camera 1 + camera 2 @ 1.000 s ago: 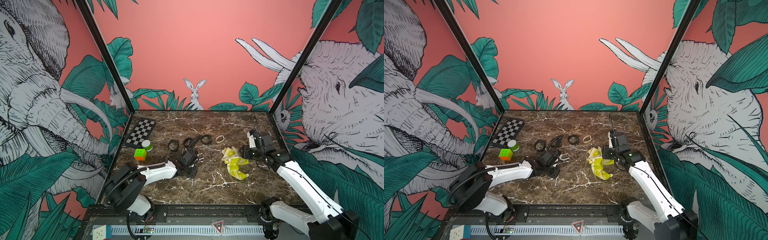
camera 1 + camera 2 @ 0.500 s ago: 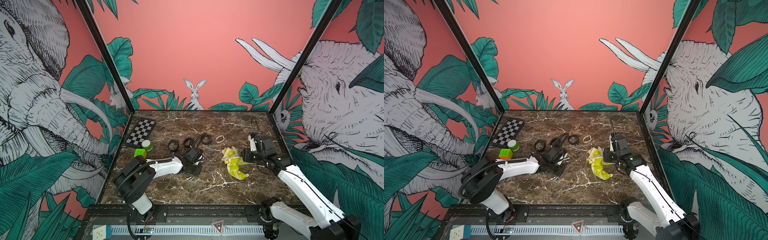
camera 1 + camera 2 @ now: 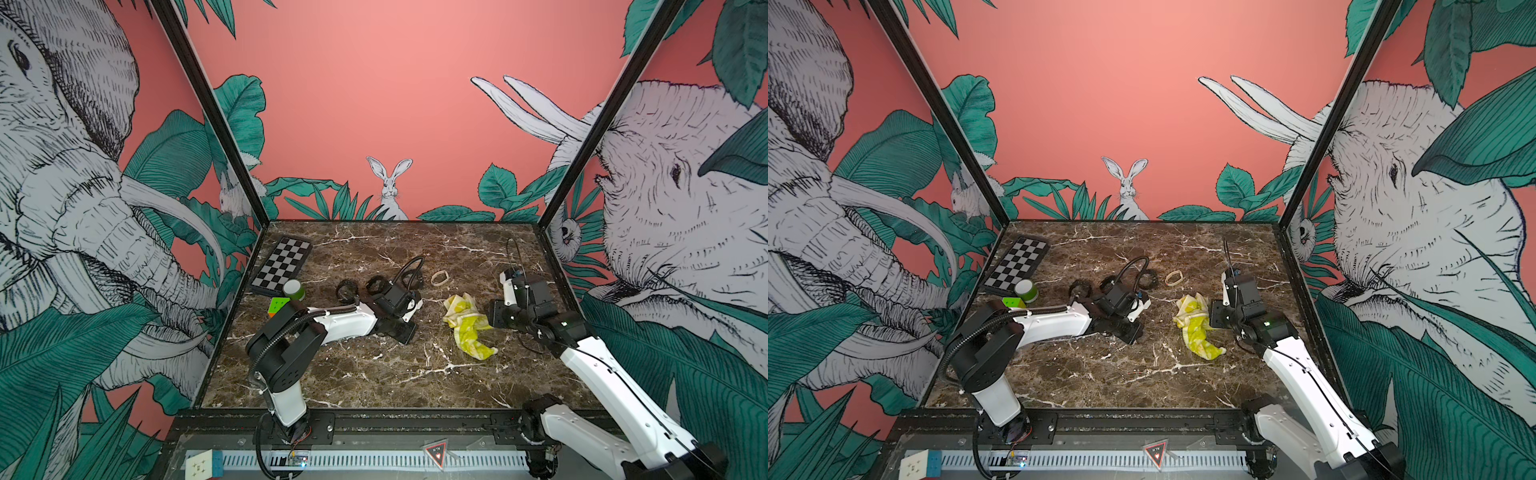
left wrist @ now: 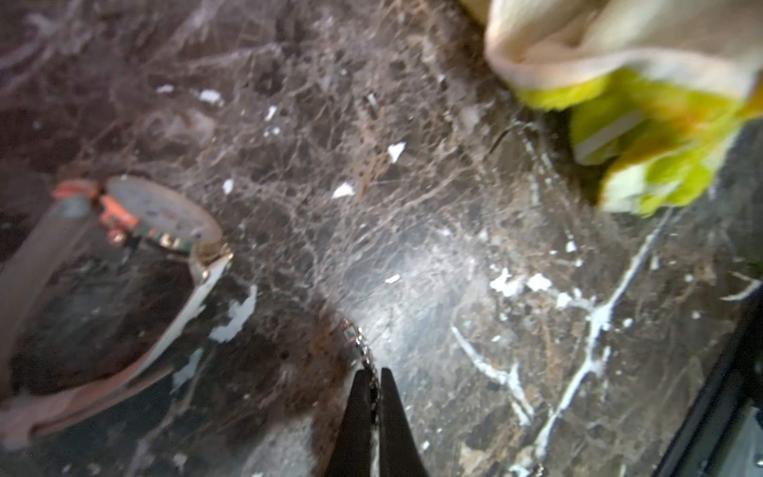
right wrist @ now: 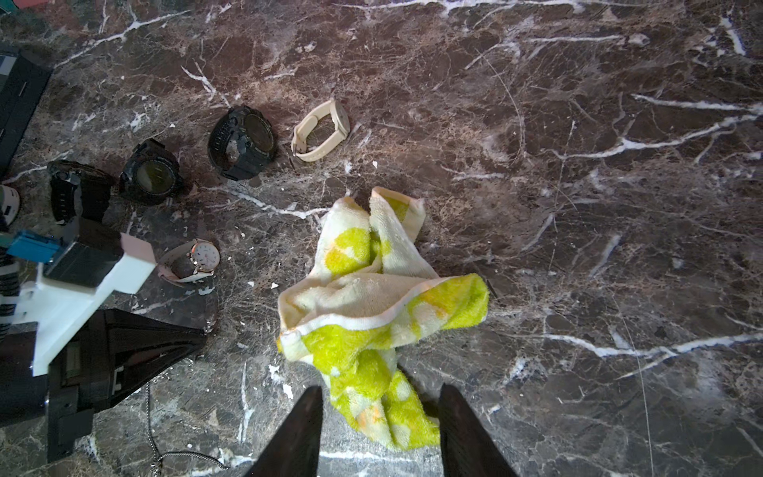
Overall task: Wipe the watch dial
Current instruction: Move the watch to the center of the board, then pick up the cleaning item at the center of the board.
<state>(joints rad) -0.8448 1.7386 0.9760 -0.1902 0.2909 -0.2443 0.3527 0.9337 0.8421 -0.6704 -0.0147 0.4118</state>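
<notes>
Left gripper [image 4: 371, 373]: pinched shut on a thin glittering chain [image 4: 363, 351], low over the marble table [image 4: 413, 186].
Watch [image 5: 194, 259]: white dial, pale strap, lying just beside that gripper and apart from the towel.
Towel [image 5: 371, 297]: crumpled, yellow-green.
Right gripper [image 5: 380, 390]: part open high over the table by the towel, not closed on it.

I work in a staged robot lab cell. My 2 arms are bolted to a black rail [image 3: 415, 424] above a slotted cable duct [image 3: 374, 459]. The marble-patterned tabletop [image 3: 374, 374] is boxed in by black frame posts [image 3: 208, 116] and printed jungle wall panels [image 3: 374, 83]. Props lie about: watches [image 5: 241, 142], a chessboard [image 3: 282, 266] and a puzzle cube [image 3: 277, 305].
</notes>
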